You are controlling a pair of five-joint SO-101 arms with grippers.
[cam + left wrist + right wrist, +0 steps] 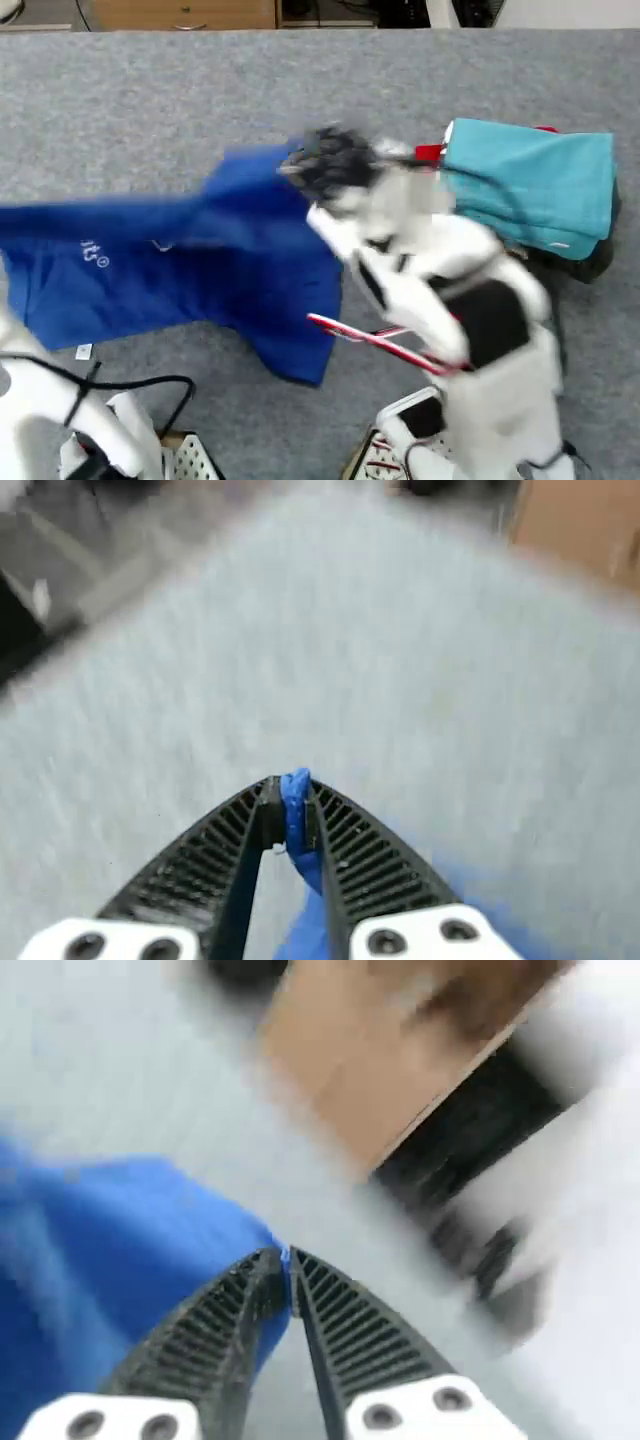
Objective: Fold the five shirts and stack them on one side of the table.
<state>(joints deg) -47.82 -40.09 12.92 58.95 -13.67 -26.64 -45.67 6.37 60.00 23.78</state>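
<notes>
A blue shirt (200, 260) hangs stretched over the grey table (150, 90), with its lower part trailing on the surface. My right gripper (305, 168) is shut on the shirt's upper right edge, and the right wrist view has the fingertips (288, 1255) pinching blue cloth (100, 1240). My left gripper (288, 785) is shut on a fold of the blue shirt (297, 810); the shirt's left end runs to the picture's left edge in the high view. A folded teal shirt (530, 185) tops a small stack at the right, with red and dark cloth under it.
The right arm's white body (450, 300) stands over the table's front middle. A white slotted part of my arm mount and a black cable (130, 385) sit at the front left beside the left arm (40, 400). A red-and-white striped piece (385, 345) is fixed to the right arm.
</notes>
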